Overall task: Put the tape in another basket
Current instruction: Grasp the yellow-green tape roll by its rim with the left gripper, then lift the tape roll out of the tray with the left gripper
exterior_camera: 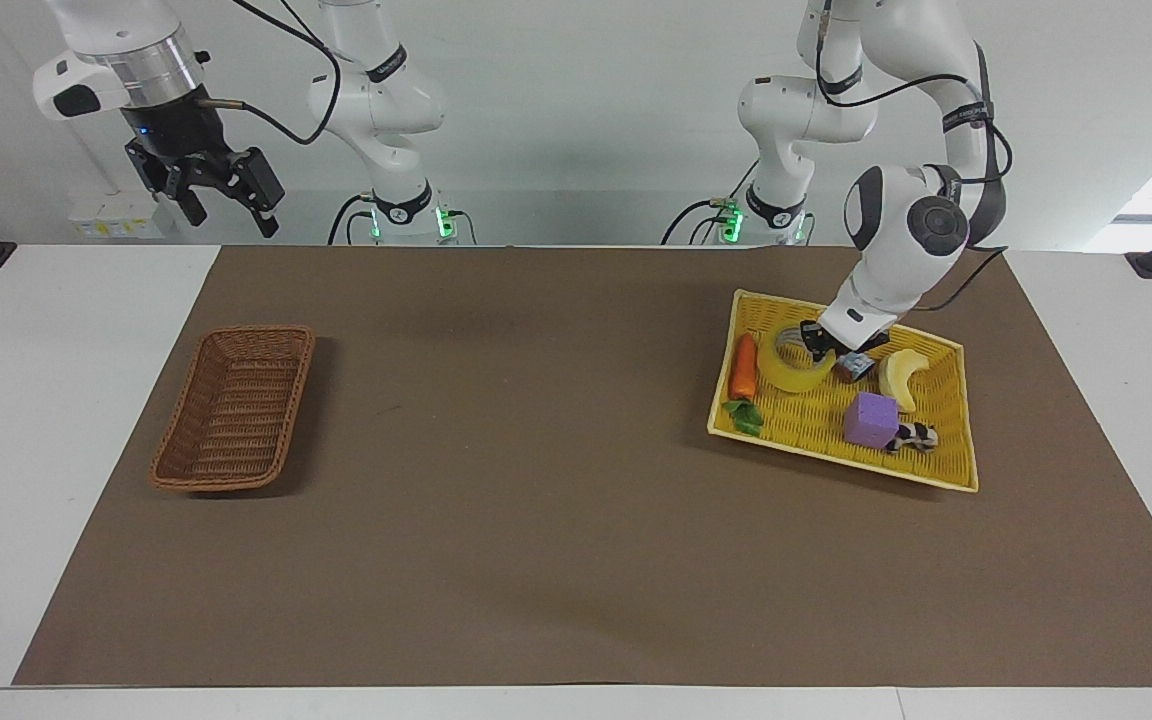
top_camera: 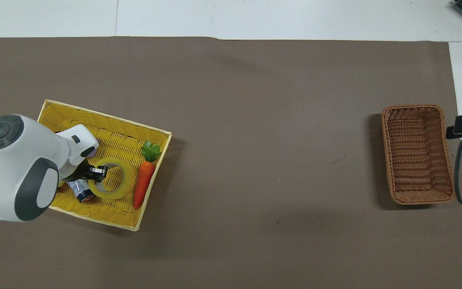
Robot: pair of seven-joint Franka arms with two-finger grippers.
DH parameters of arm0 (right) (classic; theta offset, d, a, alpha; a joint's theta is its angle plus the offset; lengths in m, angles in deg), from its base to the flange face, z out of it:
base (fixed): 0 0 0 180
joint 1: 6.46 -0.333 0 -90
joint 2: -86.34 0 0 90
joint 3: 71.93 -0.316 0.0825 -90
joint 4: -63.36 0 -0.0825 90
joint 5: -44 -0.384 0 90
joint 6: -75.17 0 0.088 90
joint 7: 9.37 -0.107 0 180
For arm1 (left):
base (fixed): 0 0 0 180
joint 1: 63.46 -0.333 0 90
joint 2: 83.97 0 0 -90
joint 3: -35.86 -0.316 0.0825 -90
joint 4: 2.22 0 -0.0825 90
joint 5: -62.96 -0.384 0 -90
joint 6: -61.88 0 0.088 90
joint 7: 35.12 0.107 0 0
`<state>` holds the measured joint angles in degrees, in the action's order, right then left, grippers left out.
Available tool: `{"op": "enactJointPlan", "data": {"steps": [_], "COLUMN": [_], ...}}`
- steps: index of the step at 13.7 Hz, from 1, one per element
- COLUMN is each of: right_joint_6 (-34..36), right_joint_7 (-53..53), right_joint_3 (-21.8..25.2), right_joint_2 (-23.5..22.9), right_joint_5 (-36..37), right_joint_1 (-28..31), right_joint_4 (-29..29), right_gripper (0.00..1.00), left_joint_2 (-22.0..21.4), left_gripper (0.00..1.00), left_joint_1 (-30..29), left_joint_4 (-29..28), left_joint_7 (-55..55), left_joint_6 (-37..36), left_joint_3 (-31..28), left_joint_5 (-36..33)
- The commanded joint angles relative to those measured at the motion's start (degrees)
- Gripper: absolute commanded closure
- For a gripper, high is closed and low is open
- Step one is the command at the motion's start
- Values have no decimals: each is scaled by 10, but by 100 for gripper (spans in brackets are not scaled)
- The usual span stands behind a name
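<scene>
1. The left end effector [exterior_camera: 821, 342] is down in the yellow tray [exterior_camera: 946, 465], clamped on the rim of the tape [exterior_camera: 794, 371].
2. The tape tilts, its held edge up, over the tray floor; the carrot [exterior_camera: 743, 366] is just beside it at nine o'clock in the facing view.
3. The wicker basket [exterior_camera: 234, 408] sits well apart, toward the right arm's end of the worktop [exterior_camera: 536, 520].
4. The right end effector [exterior_camera: 226, 205] waits high, fingers apart, near that end of the worktop.

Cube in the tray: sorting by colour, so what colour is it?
Purple; the cube shows best in the facing view.
</scene>
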<state>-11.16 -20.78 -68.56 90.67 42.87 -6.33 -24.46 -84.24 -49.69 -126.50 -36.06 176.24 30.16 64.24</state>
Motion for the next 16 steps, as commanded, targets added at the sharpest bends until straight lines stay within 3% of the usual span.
{"op": "enactJointPlan", "data": {"steps": [1, 5, 10, 13, 16], "right_joint_6": [3, 3, 3, 6, 37], "right_joint_7": [12, 12, 12, 10, 10], "right_joint_3": [-1, -1, -1, -1, 0], "right_joint_2": [-3, -3, -3, -3, 2], "right_joint_5": [-5, -5, -5, -5, -5], "right_joint_1": [3, 3, 3, 3, 5], "right_joint_4": [5, 5, 5, 6, 1], "right_gripper": [0, 0, 0, 0, 0], "left_joint_2": [-6, -3, -3, -3, -10], "left_gripper": [100, 100, 100, 100, 100], "left_joint_1": [-18, -27, -23, -1, 58], "left_joint_4": [65, 176, 279, 295, 277], "left_joint_7": [-2, -19, -106, -185, -297], "left_joint_6": [-75, -182, -255, -248, -186], "left_joint_3": [-1, -1, 0, 23, 31], "left_joint_5": [25, 45, 36, 11, 22]}}
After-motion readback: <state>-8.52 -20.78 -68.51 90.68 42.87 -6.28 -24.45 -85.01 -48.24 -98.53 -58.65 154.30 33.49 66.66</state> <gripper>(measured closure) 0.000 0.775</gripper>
